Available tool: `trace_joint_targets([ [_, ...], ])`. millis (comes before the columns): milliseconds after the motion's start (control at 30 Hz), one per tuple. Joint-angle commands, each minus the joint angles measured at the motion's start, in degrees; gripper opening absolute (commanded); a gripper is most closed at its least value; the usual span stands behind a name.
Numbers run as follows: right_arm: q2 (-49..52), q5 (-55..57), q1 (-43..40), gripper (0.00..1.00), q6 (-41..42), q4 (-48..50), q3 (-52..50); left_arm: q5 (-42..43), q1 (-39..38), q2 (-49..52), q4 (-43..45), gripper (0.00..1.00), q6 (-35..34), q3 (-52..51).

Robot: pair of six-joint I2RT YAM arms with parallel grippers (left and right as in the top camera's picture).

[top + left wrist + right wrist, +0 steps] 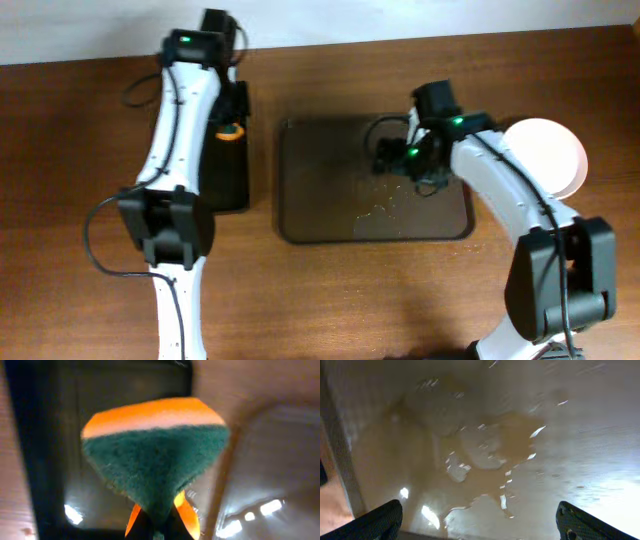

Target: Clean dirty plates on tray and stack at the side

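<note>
Left pincer (159, 522) grips a green-and-orange sponge (155, 455), centre frame. Right pincer (482, 522) gapes over the brown tray (320, 200); white plate (550, 155) at right.

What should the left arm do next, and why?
Probably lower the left gripper and drop the sponge into the black tray beneath it. Its jaws pinch the sponge above that tray. The brown tray holds no plate, only crumbs and wet smears. A white plate sits on the table at the right, and the right gripper is open and empty.
</note>
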Motion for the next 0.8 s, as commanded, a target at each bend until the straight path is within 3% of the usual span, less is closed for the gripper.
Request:
trace_joint_targets([
  [0,-0.55,1.20,3.26,0.98,-0.37,3.30,-2.93,-1.84,5.73,0.74,2.97,0.00,0.90,-5.51],
  [200,-0.55,1.18,3.67,0.98,-0.37,4.72,-3.56,-0.50,8.98,0.85,10.80,0.00,1.01,-18.10],
  [300,-0.55,1.18,3.67,0.98,-0.37,4.72,-3.56,10.36,8.70,0.85,14.34,0.00,8.20,-20.59],
  [400,-0.55,1.18,3.67,0.98,-0.37,4.72,-3.56,10.88,8.72,0.96,14.51,0.25,8.17,-20.59],
  [433,-0.55,1.18,3.67,0.98,-0.37,4.72,-3.56,10.86,8.72,0.96,14.62,0.54,8.17,-20.59],
  [467,-0.55,1.18,3.67,0.98,-0.37,4.72,-3.56,10.88,8.72,0.96,14.73,0.62,8.15,-20.59],
  [500,-0.55,1.18,3.67,0.98,-0.37,4.72,-3.56,10.86,8.72,0.94,14.71,0.63,8.15,-20.48],
  [567,-0.55,1.18,3.67,0.98,-0.37,4.72,-3.56,10.82,8.72,0.81,13.33,0.62,8.28,-17.88],
  [600,-0.55,1.18,3.67,0.98,-0.37,4.72,-3.56,10.86,8.72,0.59,11.87,0.50,8.59,-14.93],
  [633,-0.55,1.18,3.67,0.98,-0.37,4.74,-3.56,10.88,8.70,0.50,10.62,0.36,8.59,-12.39],
  [667,-0.55,1.18,3.67,0.98,-0.37,4.76,-3.56,10.86,8.59,0.50,9.64,0.03,8.57,-10.01],
  [767,-0.52,1.18,3.67,0.98,-0.37,4.74,-3.56,10.84,8.57,1.55,10.62,0.00,8.57,-11.39],
])
